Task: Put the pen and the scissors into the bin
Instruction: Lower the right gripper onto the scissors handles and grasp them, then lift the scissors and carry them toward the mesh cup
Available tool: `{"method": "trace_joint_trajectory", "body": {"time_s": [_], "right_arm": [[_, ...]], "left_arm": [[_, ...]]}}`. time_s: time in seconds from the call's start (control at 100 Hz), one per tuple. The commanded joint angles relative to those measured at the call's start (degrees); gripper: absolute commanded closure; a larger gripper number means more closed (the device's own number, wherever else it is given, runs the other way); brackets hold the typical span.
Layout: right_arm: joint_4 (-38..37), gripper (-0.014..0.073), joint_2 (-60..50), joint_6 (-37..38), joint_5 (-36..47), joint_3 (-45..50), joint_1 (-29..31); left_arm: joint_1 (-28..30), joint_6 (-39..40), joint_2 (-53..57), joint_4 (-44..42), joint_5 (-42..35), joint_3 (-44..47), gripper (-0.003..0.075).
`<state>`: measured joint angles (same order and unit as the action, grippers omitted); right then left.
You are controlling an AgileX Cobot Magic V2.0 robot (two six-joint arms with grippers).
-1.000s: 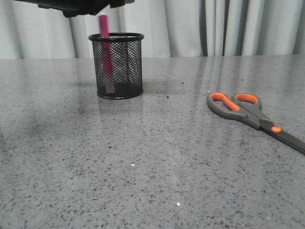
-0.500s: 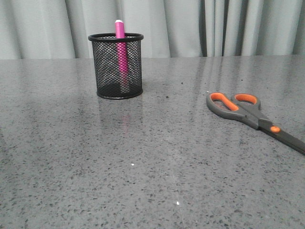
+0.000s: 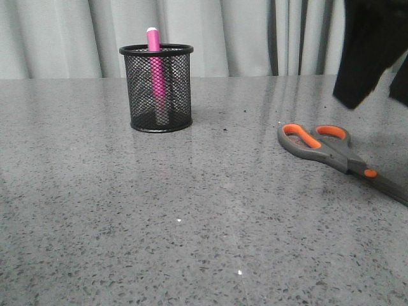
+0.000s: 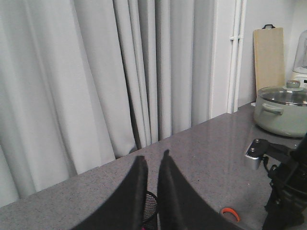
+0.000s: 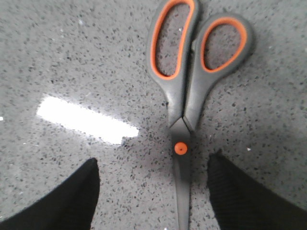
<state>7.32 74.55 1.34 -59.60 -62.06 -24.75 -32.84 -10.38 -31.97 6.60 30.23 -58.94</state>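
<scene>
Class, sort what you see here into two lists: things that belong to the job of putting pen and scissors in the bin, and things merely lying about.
Belongs to the job:
pen, standing in the bin
scissors, flat on the table
bin

Merely lying about:
pot with lid
wooden board
curtain

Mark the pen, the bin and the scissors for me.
pen [image 3: 155,70], front view, on its pink barrel seen through the mesh.
bin [image 3: 178,95], front view, on its mesh wall.
scissors [image 5: 180,148], right wrist view, on the orange pivot dot.
</scene>
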Motion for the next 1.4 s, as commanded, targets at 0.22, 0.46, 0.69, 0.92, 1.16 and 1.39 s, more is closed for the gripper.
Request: {"method": "trace_joint_trajectory", "body": {"time_s": [0.22, 0.46, 0.69, 0.92, 1.16, 1.39], "right_arm": [[-0.3, 0.0154, 5.5, -0.8, 3.0, -2.0, 0.0], [-3.3, 0.0154, 9.5, -0.8, 5.1, -2.0, 0.0], [-4.8, 0.0194, 11.8, -0.8, 8.2, -2.0, 0.0], [-4.9, 0.0509, 14.3, -0.8, 9.4, -2.0, 0.0], [-5.0, 0.0658, 12.6, -0.7, 13.7, -7.4, 0.0], [-2.0, 0.0658, 4.1, -0.7, 37.2, -13.7, -1.5]], "left_arm": [[-0.4, 0.1, 4.1, -1.1, 0.4, -1.5, 0.0692], [-0.4, 0.2, 4.1, -1.2, 2.3, -1.5, 0.0692], [-0.4, 0.2, 4.1, -1.2, 2.3, -1.5, 0.0692], [-0.4, 0.2, 4.1, -1.3, 2.3, -1.5, 0.0692], [-0.4, 0.2, 4.1, -2.2, 2.4, -1.5, 0.0692], [-0.4, 0.2, 4.4, -3.7, 2.7, -1.5, 0.0692]]}}
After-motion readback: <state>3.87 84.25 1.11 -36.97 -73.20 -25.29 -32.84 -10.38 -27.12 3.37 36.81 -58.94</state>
